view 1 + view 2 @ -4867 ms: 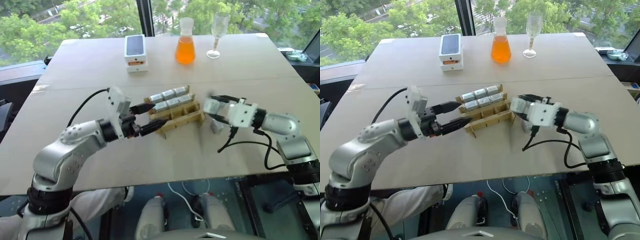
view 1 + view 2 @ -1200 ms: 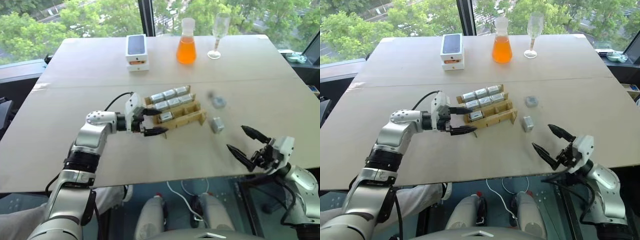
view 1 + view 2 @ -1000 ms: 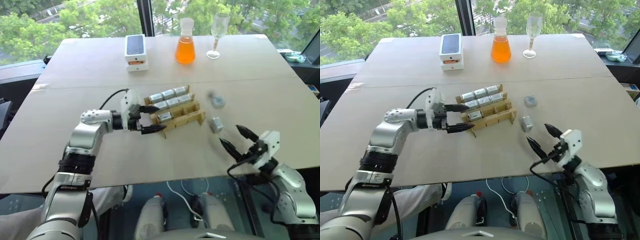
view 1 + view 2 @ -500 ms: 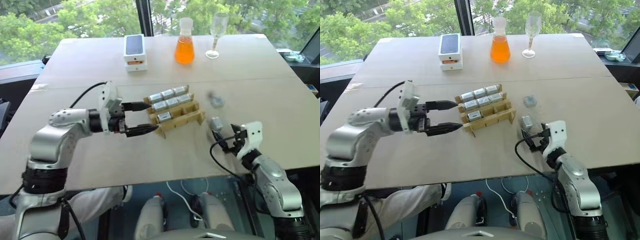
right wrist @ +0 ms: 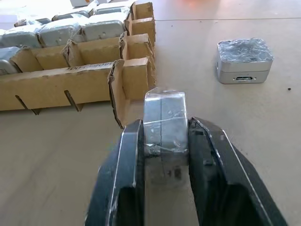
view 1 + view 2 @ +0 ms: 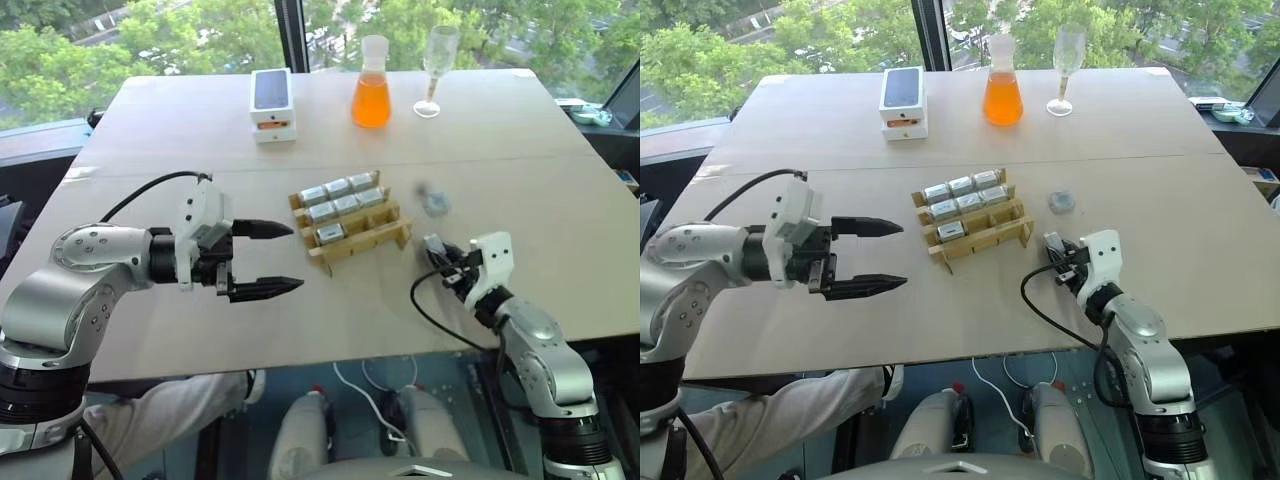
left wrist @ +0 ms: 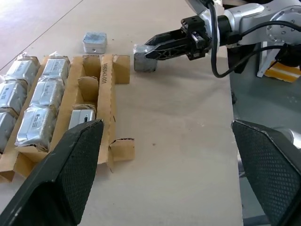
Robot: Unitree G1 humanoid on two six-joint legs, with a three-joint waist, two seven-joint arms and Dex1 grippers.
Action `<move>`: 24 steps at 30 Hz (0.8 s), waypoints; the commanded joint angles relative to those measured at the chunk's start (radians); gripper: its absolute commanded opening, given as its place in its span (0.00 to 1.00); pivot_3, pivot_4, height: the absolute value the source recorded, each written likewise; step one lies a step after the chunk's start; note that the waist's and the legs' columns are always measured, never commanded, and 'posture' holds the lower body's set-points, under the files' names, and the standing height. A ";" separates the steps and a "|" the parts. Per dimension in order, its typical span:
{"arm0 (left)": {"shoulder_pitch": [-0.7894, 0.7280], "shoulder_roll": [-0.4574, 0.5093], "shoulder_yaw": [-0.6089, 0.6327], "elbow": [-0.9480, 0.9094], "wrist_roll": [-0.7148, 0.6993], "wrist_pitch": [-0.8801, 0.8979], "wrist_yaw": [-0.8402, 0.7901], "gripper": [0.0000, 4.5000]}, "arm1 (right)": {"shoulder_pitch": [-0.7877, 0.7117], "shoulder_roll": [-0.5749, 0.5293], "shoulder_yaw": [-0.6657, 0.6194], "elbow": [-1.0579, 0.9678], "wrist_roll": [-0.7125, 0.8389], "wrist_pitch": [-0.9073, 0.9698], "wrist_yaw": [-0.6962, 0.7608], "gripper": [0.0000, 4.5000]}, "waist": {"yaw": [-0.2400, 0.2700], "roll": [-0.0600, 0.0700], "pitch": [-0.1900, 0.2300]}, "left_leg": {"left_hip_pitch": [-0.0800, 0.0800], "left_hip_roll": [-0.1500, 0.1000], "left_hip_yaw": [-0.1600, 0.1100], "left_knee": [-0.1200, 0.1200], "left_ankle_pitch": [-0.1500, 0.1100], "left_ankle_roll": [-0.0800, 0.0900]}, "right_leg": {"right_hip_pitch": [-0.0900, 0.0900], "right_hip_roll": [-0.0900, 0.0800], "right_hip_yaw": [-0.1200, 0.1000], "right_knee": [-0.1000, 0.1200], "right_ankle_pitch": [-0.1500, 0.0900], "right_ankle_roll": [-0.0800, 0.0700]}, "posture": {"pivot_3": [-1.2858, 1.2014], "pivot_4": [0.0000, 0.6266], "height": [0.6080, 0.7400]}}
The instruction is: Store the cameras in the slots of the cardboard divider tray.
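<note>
I find my right gripper (image 5: 162, 141) clamped on one wrapped camera (image 5: 163, 123), a black finger pressed to each side of it, low over the table (image 6: 330, 320). Just ahead of its tips stands the near corner of the cardboard divider tray (image 6: 352, 224), whose slots hold seven cameras; a second loose camera (image 5: 244, 60) lies farther out, to one side and well apart from the tray. My left gripper (image 6: 872, 256) hangs spread wide and empty on the tray's opposite side, near it but apart. The phone box (image 6: 271, 104), flask (image 6: 371, 83) and glass (image 6: 437, 68) stand far beyond both.
</note>
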 commanded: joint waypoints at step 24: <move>0.365 -0.138 0.174 -0.270 -0.055 -0.009 0.314 1.00 | -1.015 -0.007 0.181 1.244 -0.109 -0.890 1.173 0.16 | -0.026 0.001 0.003 | -0.003 0.000 0.003 -0.003 0.002 -0.003 | -0.004 -0.001 0.002 -0.001 0.003 -0.005 | 0.52 0.24 1.00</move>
